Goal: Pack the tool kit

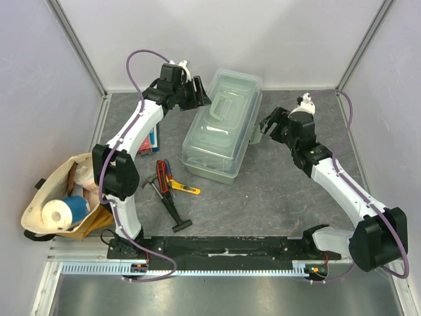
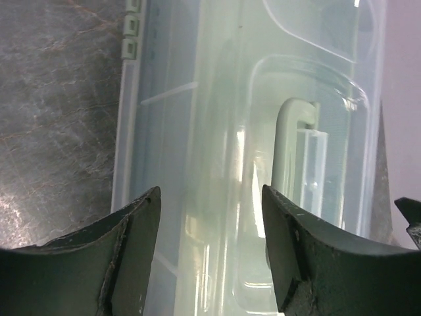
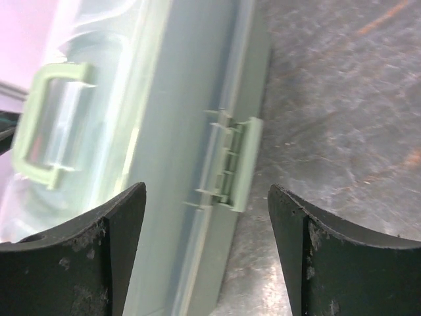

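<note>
Where the right tool (image 3: 205, 191) gapes, a green latch (image 3: 235, 164) sits on the toolbox (image 3: 171, 99).

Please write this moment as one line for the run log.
toolbox: closed | left gripper: open, facing lid handle | right gripper: open, facing side latch | hammer, cutter, knife: on table, unpacked
</note>
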